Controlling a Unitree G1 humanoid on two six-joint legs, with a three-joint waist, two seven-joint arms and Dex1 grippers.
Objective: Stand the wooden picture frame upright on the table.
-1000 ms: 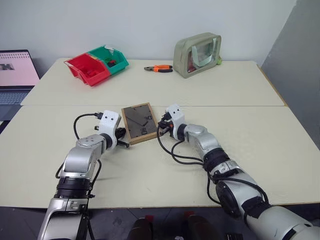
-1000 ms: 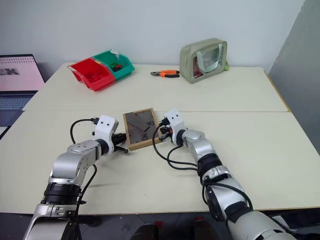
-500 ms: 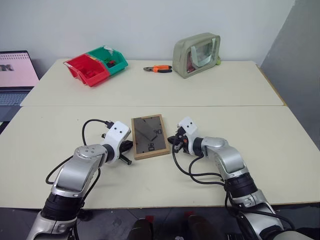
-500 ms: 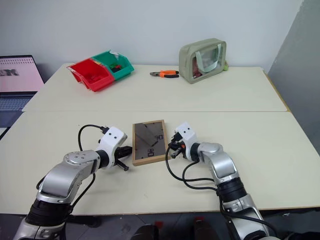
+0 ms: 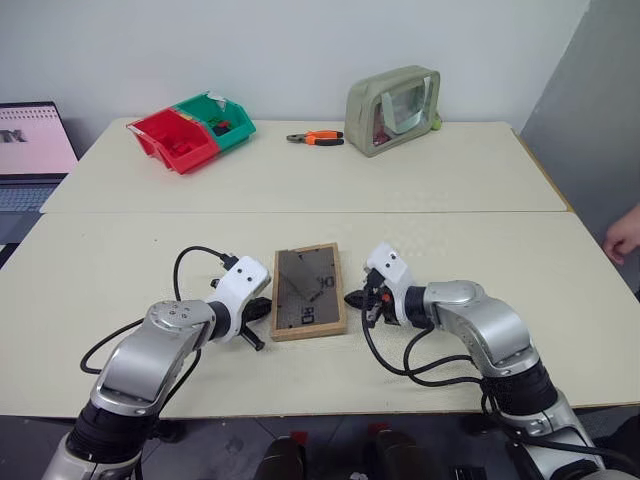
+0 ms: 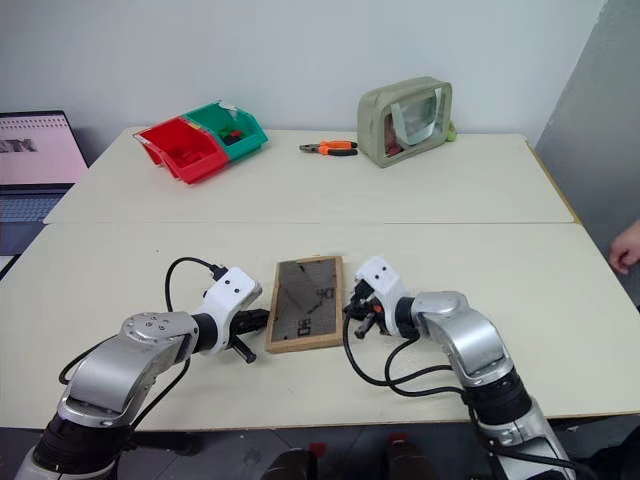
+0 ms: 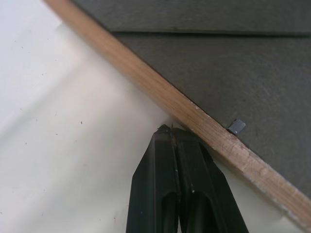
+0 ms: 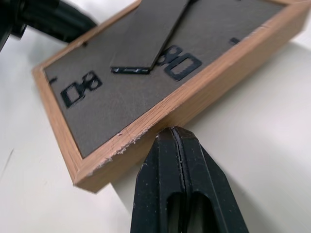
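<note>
The wooden picture frame [image 5: 308,291] lies back-up on the table [image 5: 480,180] between two shut, empty grippers: left gripper [image 7: 173,133], right gripper [image 8: 174,137] (tips seemingly touching its edges). Squeeze evenly, then tilt upward.

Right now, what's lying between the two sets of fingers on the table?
The wooden picture frame, flat and back side up, lies between the shut left fingers and shut right fingers, as the head views show.
</note>
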